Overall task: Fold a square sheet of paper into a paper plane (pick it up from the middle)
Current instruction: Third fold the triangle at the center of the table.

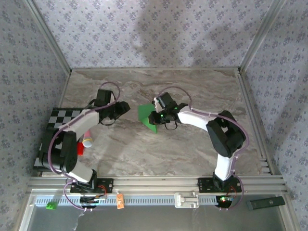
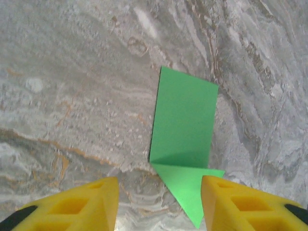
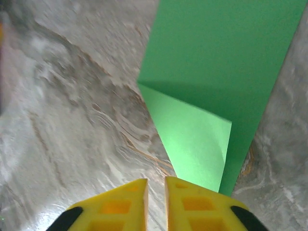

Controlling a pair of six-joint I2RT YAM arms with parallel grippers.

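The sheet of paper lies on the marbled surface near its middle, between the two arms. It is partly folded, a long band with one corner turned over into a triangular flap that ends in a point. The left gripper stands with its yellow fingers well apart, one on each side of the pointed end. They hold nothing, and the paper lies on the surface with its flap partly raised. The right gripper shows only a narrow gap between its fingers, with bare surface visible through it and nothing clamped. The flap's tip lies just beside the right-hand finger, and whether they touch cannot be told. In the right wrist view the far end of the sheet is cut off by the frame. A black-and-white checkered board at the left edge is partly covered by the left arm, as is a red and white object of unclear kind. On the front rail sit a small green cube, an orange tag and a black bar. Any marking on them is too small to read.
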